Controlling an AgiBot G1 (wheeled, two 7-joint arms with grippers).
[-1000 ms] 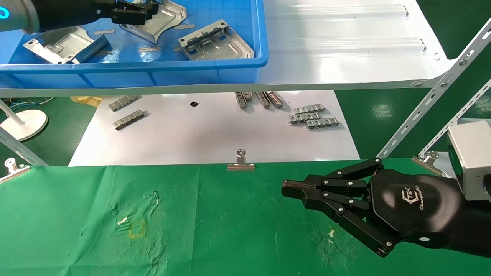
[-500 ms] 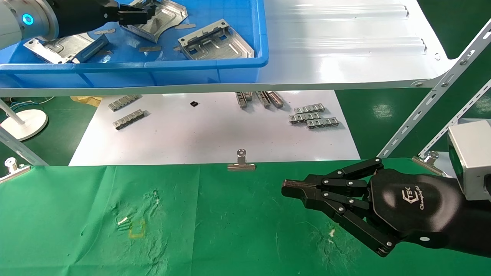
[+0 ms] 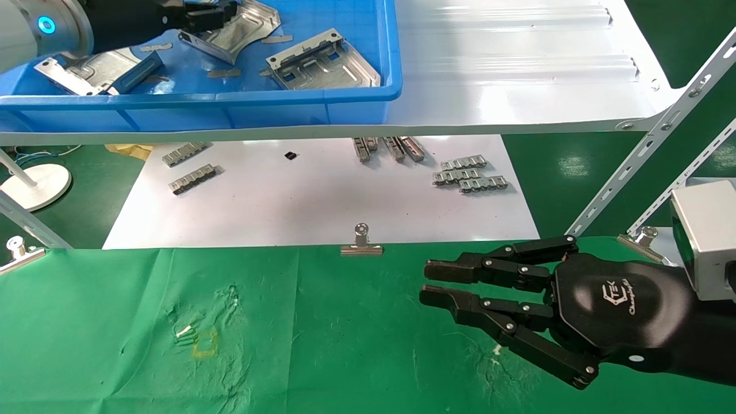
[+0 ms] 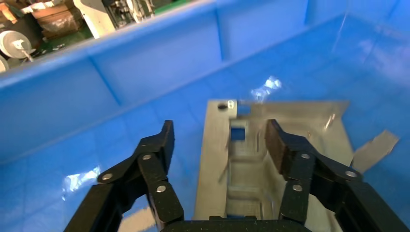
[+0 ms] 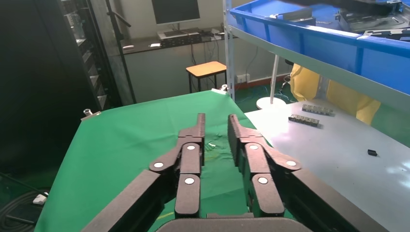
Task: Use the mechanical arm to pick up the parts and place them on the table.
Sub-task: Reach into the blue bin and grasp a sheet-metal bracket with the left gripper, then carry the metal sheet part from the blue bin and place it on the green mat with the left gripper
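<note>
My left gripper (image 3: 210,17) is inside the blue bin (image 3: 230,98), open, with its jaws spread over a flat silver part (image 3: 247,26). In the left wrist view the gripper (image 4: 219,133) straddles that part (image 4: 251,164), which lies on the bin floor; I cannot tell if the pads touch it. Two more parts (image 3: 322,60) (image 3: 92,69) lie in the bin. My right gripper (image 3: 426,282) hovers empty over the green table (image 3: 287,333) at the right, its fingers a little apart, as the right wrist view (image 5: 216,121) also shows.
The bin stands on a white shelf (image 3: 517,69) held by slanted metal braces (image 3: 650,144). Below it a white board carries small toothed strips (image 3: 471,175). Binder clips (image 3: 361,244) hold the cloth's far edge. A white round base (image 3: 34,184) stands at the left.
My right gripper's fingers have parted from shut to slightly open. My left arm has moved a little further right into the bin, over the part.
</note>
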